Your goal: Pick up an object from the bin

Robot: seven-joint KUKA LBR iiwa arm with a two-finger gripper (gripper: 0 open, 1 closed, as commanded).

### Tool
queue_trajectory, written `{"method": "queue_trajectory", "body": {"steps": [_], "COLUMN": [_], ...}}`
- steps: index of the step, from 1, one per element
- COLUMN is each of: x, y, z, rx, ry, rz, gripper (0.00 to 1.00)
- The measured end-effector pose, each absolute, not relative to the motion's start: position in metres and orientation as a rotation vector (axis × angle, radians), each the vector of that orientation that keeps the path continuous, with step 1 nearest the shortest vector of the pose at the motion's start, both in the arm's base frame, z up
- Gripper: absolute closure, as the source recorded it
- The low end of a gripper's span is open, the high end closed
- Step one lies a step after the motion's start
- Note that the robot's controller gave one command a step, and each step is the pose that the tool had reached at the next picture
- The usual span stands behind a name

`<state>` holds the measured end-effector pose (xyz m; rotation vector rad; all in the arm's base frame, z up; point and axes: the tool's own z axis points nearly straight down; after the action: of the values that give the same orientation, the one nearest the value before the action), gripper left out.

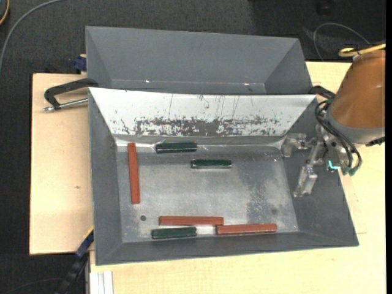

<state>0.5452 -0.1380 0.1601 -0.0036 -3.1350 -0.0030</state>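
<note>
Arm [372, 112]: single, reaching in from the right of the view. Wrist [327, 141]: topped by a rounded orange cover [361, 81], dark cables [346, 157] looped just beneath. End effector [304, 185]: pale metal, set left of the wrist, hanging downward, tip tilted slightly leftward.

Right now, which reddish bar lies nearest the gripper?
The reddish bar in the floor's lower right corner, below the gripper; the left-wall bar and front-middle bar lie farther off.
</note>
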Motion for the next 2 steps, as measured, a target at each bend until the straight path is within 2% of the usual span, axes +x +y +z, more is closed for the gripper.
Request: {"method": "queue_trajectory", "body": {"steps": [1,2], "x": [0.506,0.577], "y": [-0.072,0.001], "z": [0.071,0.103], "rx": [0.116,0.306], "ry": [-3.143,-3.141], "rz": [-0.001,-0.005], "gripper": [0.0,0.0]}}
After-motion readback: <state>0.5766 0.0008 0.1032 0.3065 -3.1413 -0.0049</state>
